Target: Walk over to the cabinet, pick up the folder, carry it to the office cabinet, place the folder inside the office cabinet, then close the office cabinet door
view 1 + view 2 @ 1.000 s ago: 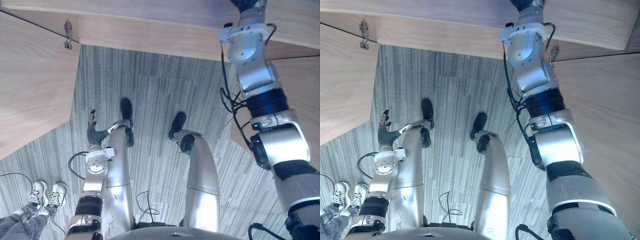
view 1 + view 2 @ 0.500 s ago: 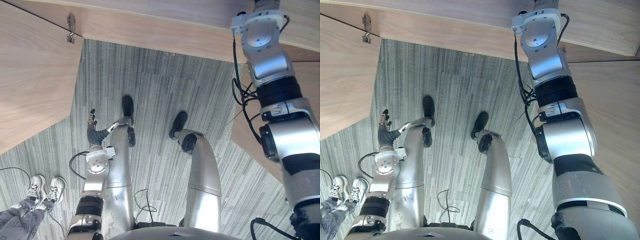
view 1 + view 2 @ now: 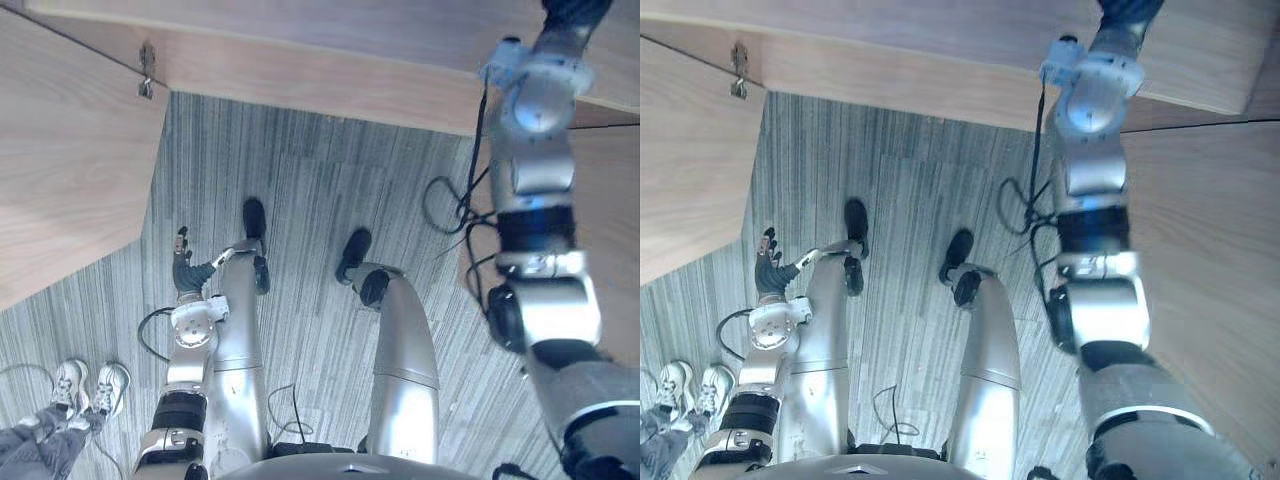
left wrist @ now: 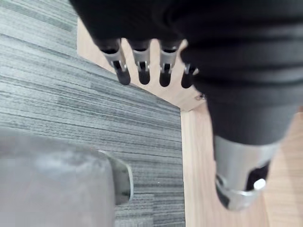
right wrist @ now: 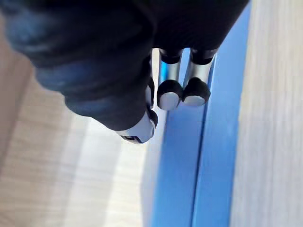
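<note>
A blue folder (image 5: pixel 208 156) stands between pale wooden surfaces in the right wrist view. My right hand (image 5: pixel 142 71) has its fingers (image 5: pixel 182 94) curled against the folder's face, with the thumb by its edge. In the eye views my right arm reaches up over the wooden cabinet (image 3: pixel 320 70), and its dark wrist cover (image 3: pixel 1125 12) sits at the top edge. My left hand (image 3: pixel 182 265) hangs low beside me over the carpet, holding nothing, with straight fingers (image 4: pixel 139 66).
An open wooden cabinet door (image 3: pixel 60 170) with a metal hinge (image 3: pixel 147 82) stands at the left. Another wooden panel (image 3: pixel 1220 260) is at the right. A person's white shoes (image 3: pixel 85 385) stand on the grey carpet at lower left.
My right arm has swung to the right and slightly back toward me. The left hand has stayed put.
</note>
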Tool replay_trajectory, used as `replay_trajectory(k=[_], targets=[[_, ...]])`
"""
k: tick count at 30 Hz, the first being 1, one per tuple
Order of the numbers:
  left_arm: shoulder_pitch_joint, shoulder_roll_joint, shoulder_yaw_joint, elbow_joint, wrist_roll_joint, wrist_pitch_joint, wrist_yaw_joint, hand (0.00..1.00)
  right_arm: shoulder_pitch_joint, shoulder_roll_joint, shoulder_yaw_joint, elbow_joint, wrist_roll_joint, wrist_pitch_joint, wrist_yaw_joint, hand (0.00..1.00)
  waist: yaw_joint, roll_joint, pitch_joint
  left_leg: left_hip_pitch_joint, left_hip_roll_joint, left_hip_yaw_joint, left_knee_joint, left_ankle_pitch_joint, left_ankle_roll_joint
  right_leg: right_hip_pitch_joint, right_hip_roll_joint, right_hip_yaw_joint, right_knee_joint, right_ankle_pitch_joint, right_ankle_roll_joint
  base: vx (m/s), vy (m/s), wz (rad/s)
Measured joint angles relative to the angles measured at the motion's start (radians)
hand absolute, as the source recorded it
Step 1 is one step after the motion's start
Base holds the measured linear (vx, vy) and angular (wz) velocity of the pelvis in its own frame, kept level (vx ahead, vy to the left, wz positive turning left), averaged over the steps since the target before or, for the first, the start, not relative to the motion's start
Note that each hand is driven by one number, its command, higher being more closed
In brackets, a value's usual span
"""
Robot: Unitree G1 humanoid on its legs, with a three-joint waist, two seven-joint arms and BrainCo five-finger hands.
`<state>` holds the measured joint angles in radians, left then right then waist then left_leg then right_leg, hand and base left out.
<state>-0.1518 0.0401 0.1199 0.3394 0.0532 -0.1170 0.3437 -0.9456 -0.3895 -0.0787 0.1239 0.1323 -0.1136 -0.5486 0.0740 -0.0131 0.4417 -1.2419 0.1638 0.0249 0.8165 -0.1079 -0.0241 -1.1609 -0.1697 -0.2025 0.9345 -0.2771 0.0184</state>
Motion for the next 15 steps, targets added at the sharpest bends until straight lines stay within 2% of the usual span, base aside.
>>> replay_trajectory(k=[4,8,9,12,15], targets=[[0.0,-0.013,0.007,0.005,0.025,0.034,-0.002,0.0,0.208,0.131,-0.019,-0.202,-0.003,-0.017,-0.003,1.0,-0.019,0.0,0.0,0.076,0.005,0.012,-0.006,-0.019,-0.004,0.071,0.005,0.006,-0.013,-0.009,-0.001,0.01,-0.007,-0.04],[0.006,-0.036,0.017,0.008,0.041,0.05,-0.013,0.0,0.381,0.218,0.051,-0.361,-0.005,-0.067,0.023,1.0,-0.02,-0.002,-0.004,0.223,0.021,0.049,-0.034,-0.049,-0.005,0.209,0.02,0.023,-0.069,-0.013,0.008,0.04,0.002,-0.16],[0.015,-0.042,0.017,0.008,0.049,0.053,-0.023,0.0,0.436,0.232,0.089,-0.403,-0.015,-0.087,0.048,1.0,-0.021,-0.001,-0.021,0.262,0.024,0.056,-0.043,-0.059,-0.003,0.248,0.024,0.025,-0.09,-0.009,0.006,0.07,0.007,-0.16],[0.034,-0.054,0.016,0.036,0.05,0.053,-0.03,0.0,0.567,0.254,0.17,-0.452,-0.053,-0.109,0.088,1.0,-0.027,-0.004,-0.07,0.348,0.026,0.064,-0.075,-0.077,-0.002,0.341,0.032,0.025,-0.147,-0.007,0.015,0.12,0.006,-0.08],[0.109,-0.061,-0.003,0.048,0.051,0.054,-0.05,0.0,0.792,0.284,0.299,-0.464,-0.138,-0.126,0.175,1.0,-0.046,-0.022,-0.142,0.515,0.021,0.092,-0.148,-0.091,0.006,0.517,0.037,0.022,-0.264,0.004,0.033,0.22,0.028,-0.06]])
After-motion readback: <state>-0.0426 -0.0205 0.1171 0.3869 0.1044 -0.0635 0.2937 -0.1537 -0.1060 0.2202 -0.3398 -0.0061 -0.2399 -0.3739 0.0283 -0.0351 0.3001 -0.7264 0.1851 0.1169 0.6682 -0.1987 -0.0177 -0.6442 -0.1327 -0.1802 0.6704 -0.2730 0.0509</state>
